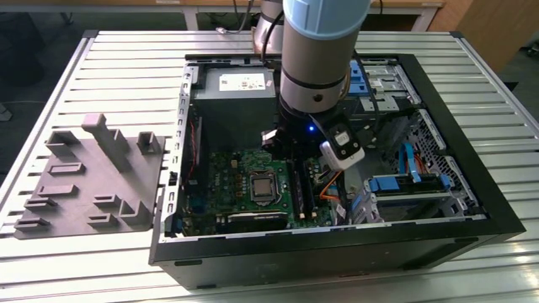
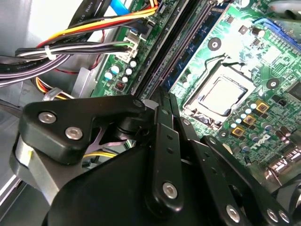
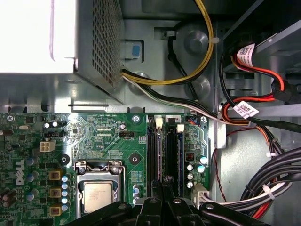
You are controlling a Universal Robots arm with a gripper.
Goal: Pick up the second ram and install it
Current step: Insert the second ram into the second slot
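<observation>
My gripper [image 1: 295,163] hangs inside the open computer case [image 1: 471,189], low over the green motherboard [image 1: 236,183]. In both wrist views its black fingers are pressed together and I see nothing between the tips [image 2: 163,98] [image 3: 164,181]. The tips hover just above two long black memory slots [image 3: 155,150] that run side by side next to the processor socket [image 3: 98,195]. A dark bluish strip that looks like the second ram [image 3: 172,155] sits down inside one slot; I cannot tell whether the tips touch it.
A grey holder block [image 1: 93,177] lies on the slatted table at the exterior view's left. The metal power supply [image 3: 47,37] and cable bundles [image 3: 268,179] crowd the slots. Blue drive brackets [image 1: 404,183] stand at the exterior view's right.
</observation>
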